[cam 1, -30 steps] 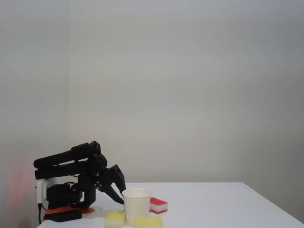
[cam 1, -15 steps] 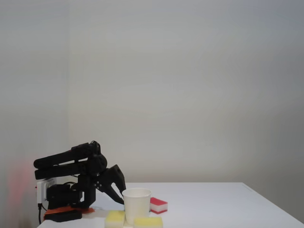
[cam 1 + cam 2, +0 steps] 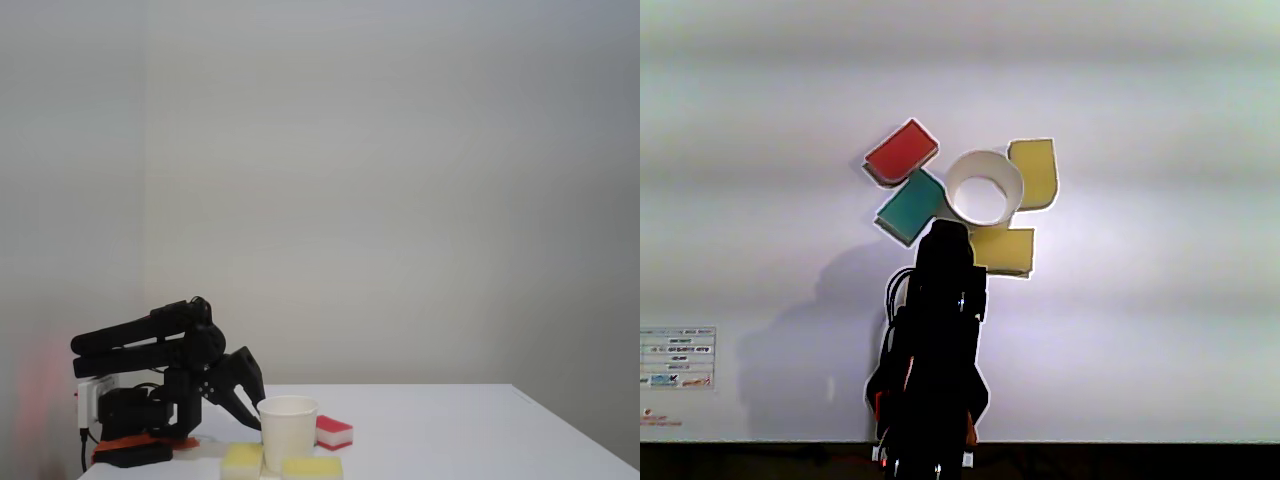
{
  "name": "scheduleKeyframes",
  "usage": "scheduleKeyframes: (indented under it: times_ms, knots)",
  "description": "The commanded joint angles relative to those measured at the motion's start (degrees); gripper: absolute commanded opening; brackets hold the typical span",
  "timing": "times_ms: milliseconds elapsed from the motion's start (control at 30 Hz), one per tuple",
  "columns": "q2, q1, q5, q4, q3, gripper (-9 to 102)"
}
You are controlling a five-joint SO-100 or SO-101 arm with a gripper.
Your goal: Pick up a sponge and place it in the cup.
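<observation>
Fixed view: the arm [image 3: 160, 345] is sitting folded low at the left end of the table [image 3: 470, 430]. The gripper [image 3: 248, 410] is pointing down toward 4 o'clock, and its tip is hanging just beside the cup [image 3: 288, 432], at the cup's 9 o'clock. It is seen side-on as a dark outline, so I cannot tell whether the jaws are parted or closed. Nothing is showing between them.

The cup is standing upright. The sponge [image 3: 311, 467] is lying flat on the table at the cup's 5 o'clock, against the bottom edge of the frame and well apart from the gripper. A second yellow sponge [image 3: 242, 461] is lying at the cup's 7 o'clock. A red sponge [image 3: 334, 432] with a white underside is showing at the cup's 3 o'clock, partly behind it.

Other view, looking down: the cup [image 3: 953, 180] is showing its open mouth. The sponge [image 3: 1035, 172] is lying at its 3 o'clock, appearing to touch the rim. The second yellow sponge [image 3: 1005, 250] is at 5 o'clock, a teal sponge [image 3: 910, 205] is at 8 o'clock, and the red sponge [image 3: 901, 152] is at 10 o'clock. The arm [image 3: 935, 340] is reaching in from 6 o'clock, and its head is overlapping the teal and second yellow sponges.
</observation>
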Motion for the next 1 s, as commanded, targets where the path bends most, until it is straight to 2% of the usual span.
scheduleKeyframes:
  times_ms: [0, 267, 633, 867, 967]
  knots:
    - [0.53, -0.18, 0.18, 1.23, -2.37, 0]
    - [-6.42, -3.6, 3.69, 3.69, -16.08, 0]
    - [-24.17, -5.71, 10.28, 14.85, -43.59, 0]
    - [-43.42, -2.29, 14.06, 24.61, -68.82, 0]
    - [-51.86, 1.05, 13.54, 26.28, -77.61, 0]
